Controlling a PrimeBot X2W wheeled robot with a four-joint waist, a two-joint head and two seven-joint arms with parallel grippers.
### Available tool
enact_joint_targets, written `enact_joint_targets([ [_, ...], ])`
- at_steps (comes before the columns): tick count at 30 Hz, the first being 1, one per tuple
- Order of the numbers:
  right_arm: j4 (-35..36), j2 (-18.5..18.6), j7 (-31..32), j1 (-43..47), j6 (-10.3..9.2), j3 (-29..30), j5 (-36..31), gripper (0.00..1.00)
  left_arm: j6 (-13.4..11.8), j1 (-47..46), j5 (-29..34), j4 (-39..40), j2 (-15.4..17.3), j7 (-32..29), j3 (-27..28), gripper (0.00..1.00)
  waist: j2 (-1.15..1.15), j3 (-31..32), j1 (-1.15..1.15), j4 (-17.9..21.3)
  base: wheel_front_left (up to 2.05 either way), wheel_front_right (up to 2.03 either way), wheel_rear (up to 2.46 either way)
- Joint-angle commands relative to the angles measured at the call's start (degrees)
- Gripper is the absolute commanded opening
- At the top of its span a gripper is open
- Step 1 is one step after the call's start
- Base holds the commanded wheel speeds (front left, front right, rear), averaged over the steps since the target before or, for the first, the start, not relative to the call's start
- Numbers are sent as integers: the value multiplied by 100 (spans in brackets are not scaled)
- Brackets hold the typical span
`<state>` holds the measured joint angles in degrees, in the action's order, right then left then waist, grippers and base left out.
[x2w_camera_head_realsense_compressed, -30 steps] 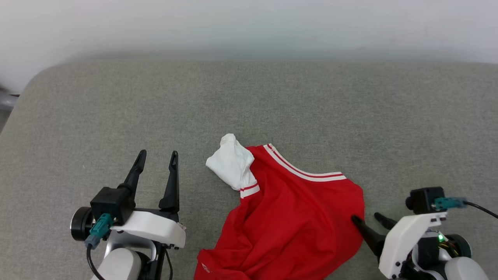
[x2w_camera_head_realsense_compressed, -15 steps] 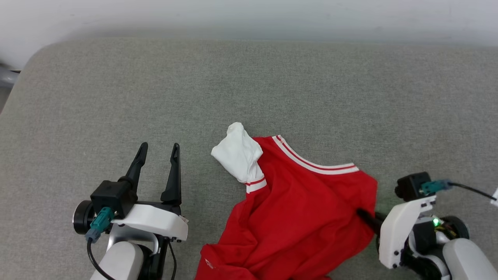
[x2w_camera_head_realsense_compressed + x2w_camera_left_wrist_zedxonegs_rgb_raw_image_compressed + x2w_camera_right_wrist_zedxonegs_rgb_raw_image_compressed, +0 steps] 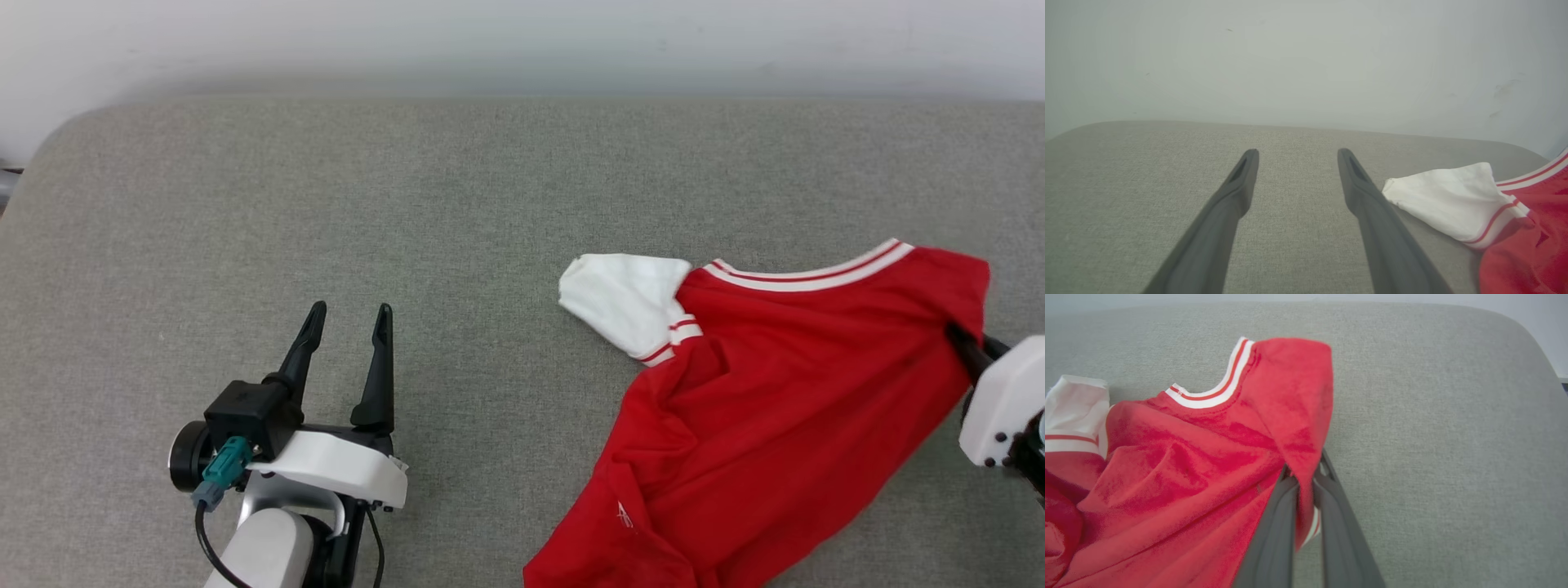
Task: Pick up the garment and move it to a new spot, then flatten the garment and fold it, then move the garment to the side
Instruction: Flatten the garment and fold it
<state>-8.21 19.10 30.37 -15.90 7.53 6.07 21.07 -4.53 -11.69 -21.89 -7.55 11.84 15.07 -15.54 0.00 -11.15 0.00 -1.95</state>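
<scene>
Left gripper [image 3: 351, 310]: spread wide, empty, above bare grey cushion [image 3: 490, 204], well apart from the shirt [image 3: 784, 392].
Sleeve [image 3: 624, 302]: white, crumpled, lying on the cushion at the shirt's left end.
Shirt: red, bunched, on the right half of the cushion, right shoulder raised, hem running off the head view's bottom edge.
Right gripper [image 3: 1304, 473]: closed tight on a fold of red cloth beside the collar.
Step, by judgement: carrying the shirt to a new spot.
Doing it well: lift enough to free the trailing hem, move slowly, pinch firmly; thin fold likely to slip under a jerk.
</scene>
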Motion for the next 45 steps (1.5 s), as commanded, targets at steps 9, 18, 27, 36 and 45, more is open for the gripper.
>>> enact_joint_targets([
  [9, -1211, -463, -978, 54, -6, 510, -125, 100, 96, -67, 99, -83, -66, 15, 134, 100, 0, -162, 0, -15, 0, 0, 0],
  [18, -1295, -831, -2774, 7, -6, 653, -499, 100, 119, 32, 142, -169, -23, 15, 224, 100, 0, 9, 0, 78, 0, 0, 0],
  [27, -642, -1282, -3645, 611, -7, 460, -877, 100, 62, 214, 107, -249, 14, 3, 221, 100, 0, 386, 0, 195, 0, 0, 0],
  [36, 63, -1589, -3289, 1389, -7, 366, -844, 100, 10, 330, 71, -191, 84, -86, 196, 100, 0, 602, 0, 271, 0, 0, 0],
  [45, 28, -1574, -2066, 1456, -6, 636, -479, 100, -34, 313, 54, -72, 119, -123, 160, 100, 0, 511, 0, 310, 0, 0, 0],
])
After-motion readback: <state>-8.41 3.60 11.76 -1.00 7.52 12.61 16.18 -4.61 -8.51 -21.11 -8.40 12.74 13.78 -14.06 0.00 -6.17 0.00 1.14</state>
